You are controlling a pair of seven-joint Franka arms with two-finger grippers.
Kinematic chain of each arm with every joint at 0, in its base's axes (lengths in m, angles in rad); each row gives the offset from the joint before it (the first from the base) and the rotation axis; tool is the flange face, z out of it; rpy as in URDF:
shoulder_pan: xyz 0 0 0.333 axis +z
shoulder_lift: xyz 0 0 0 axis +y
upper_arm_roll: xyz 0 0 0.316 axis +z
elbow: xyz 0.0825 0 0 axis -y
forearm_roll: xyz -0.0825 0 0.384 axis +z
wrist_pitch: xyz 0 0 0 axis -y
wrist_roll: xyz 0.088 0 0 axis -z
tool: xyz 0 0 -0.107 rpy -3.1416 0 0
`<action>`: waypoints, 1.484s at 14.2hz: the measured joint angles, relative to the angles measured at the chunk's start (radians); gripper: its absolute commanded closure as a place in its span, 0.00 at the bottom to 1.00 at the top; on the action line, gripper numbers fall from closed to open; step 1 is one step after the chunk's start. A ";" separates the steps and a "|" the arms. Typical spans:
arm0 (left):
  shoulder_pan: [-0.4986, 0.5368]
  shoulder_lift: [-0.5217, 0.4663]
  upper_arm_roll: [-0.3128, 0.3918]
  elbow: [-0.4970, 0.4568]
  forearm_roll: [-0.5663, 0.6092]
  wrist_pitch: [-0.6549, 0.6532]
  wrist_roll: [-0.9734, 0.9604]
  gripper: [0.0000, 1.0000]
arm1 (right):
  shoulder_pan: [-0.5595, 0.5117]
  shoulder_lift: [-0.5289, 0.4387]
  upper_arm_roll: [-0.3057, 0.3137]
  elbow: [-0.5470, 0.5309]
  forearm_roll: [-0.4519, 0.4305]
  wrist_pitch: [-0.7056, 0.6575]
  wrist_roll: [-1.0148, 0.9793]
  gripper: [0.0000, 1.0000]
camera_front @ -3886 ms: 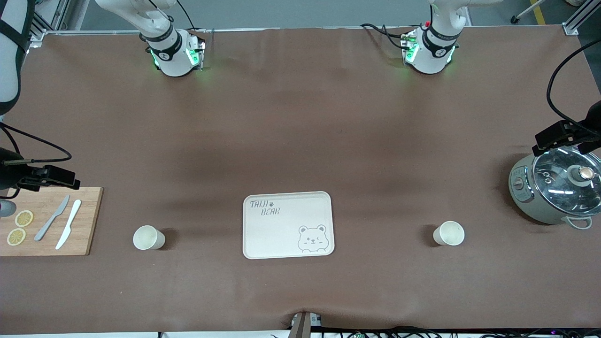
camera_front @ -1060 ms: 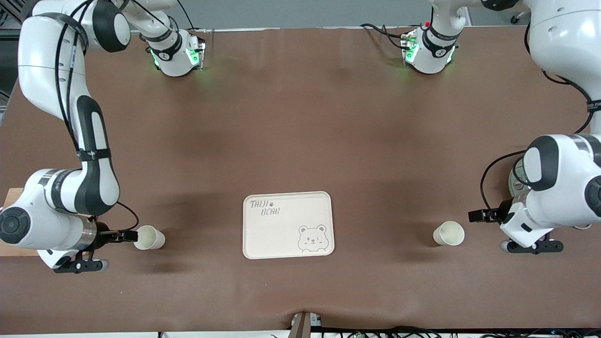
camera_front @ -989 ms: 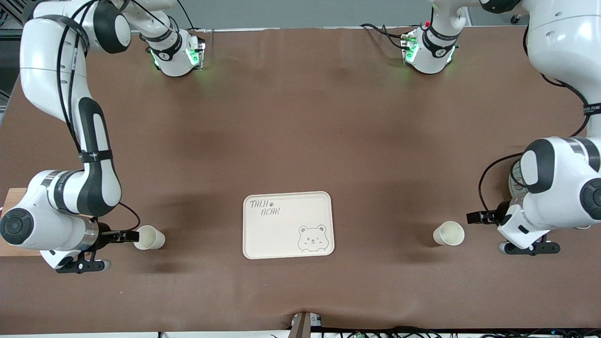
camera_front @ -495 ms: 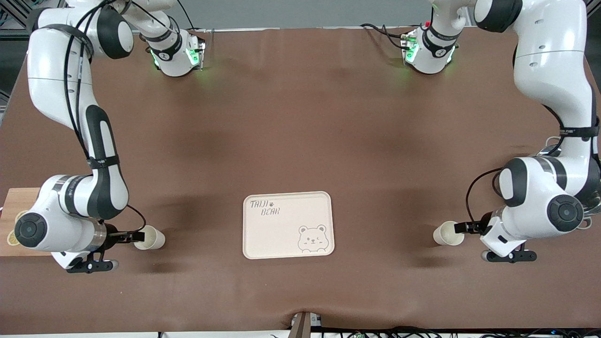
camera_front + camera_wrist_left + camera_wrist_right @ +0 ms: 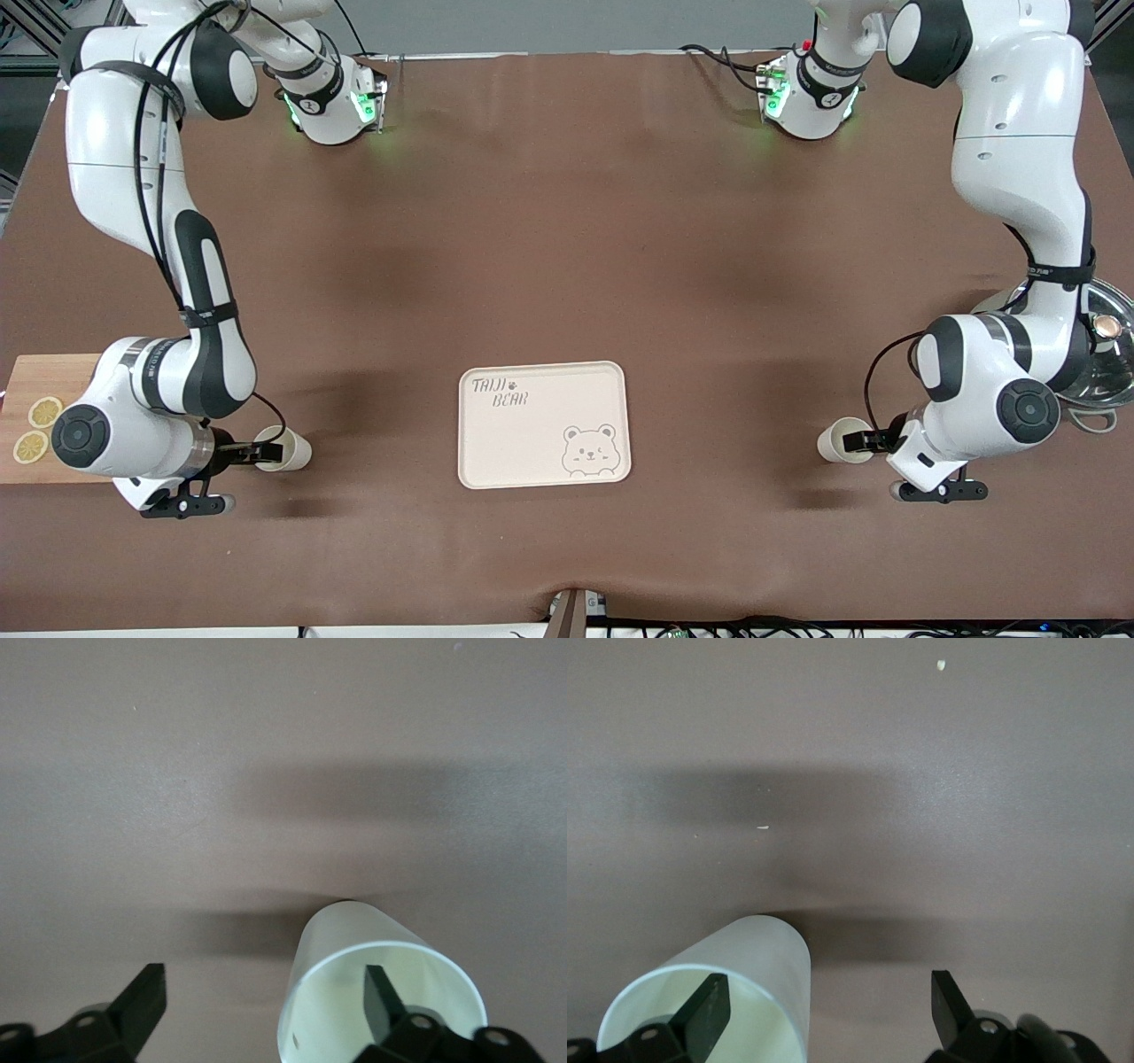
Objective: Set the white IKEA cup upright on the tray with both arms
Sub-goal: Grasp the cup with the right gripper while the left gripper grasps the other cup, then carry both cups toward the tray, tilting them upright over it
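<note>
The cream tray (image 5: 496, 443) with the bear drawing lies at the table's middle, near the front camera. Two white cups stand upright beside it. One cup (image 5: 299, 450) is toward the right arm's end, the other cup (image 5: 830, 440) toward the left arm's end. My right gripper (image 5: 262, 453) is open at its cup's mouth. In the right wrist view one finger (image 5: 709, 1010) is inside the cup (image 5: 757, 961) and the gripper (image 5: 828, 1008) straddles the wall. My left gripper (image 5: 862, 440) is open likewise (image 5: 263, 1001), with one finger (image 5: 381, 999) inside its cup (image 5: 354, 935).
A wooden cutting board (image 5: 53, 377) with lemon slices (image 5: 37, 428) lies at the right arm's end. A pot with a glass lid (image 5: 1103, 350) stands at the left arm's end, partly hidden by the left arm.
Both arms have come down and moved inward toward the tray. Each gripper has reached its cup, and one finger has slid into each cup's mouth. The cups have not moved.
</note>
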 measured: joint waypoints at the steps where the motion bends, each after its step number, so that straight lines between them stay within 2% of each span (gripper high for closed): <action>1: 0.000 0.001 -0.001 -0.001 0.000 0.000 0.000 0.80 | 0.000 0.000 0.000 -0.003 0.001 0.002 0.000 0.00; 2: 0.000 0.000 -0.002 -0.001 0.000 0.000 0.000 0.91 | 0.001 0.000 0.000 -0.005 0.001 0.003 0.000 0.00; 3: 0.000 0.001 -0.002 -0.001 0.000 0.001 -0.001 0.97 | 0.002 0.000 0.001 -0.006 0.001 0.003 0.000 0.01; 4: 0.000 0.000 -0.002 -0.001 0.000 0.001 -0.001 1.00 | 0.004 0.000 0.001 -0.006 0.001 0.003 0.000 0.21; 6: 0.000 0.000 -0.003 -0.001 0.000 0.003 -0.001 1.00 | 0.008 0.000 0.001 -0.006 0.001 0.004 0.000 0.50; 11: -0.009 -0.006 -0.008 0.000 -0.006 0.003 -0.034 1.00 | 0.013 0.000 0.002 -0.006 0.001 0.004 0.000 0.97; 12: -0.013 -0.005 -0.008 0.000 -0.006 0.004 -0.043 1.00 | 0.013 0.000 0.002 -0.006 0.001 0.004 0.000 1.00; 21: -0.046 -0.054 -0.017 0.019 -0.006 0.008 -0.140 1.00 | 0.014 -0.002 0.002 -0.006 0.003 0.004 0.000 1.00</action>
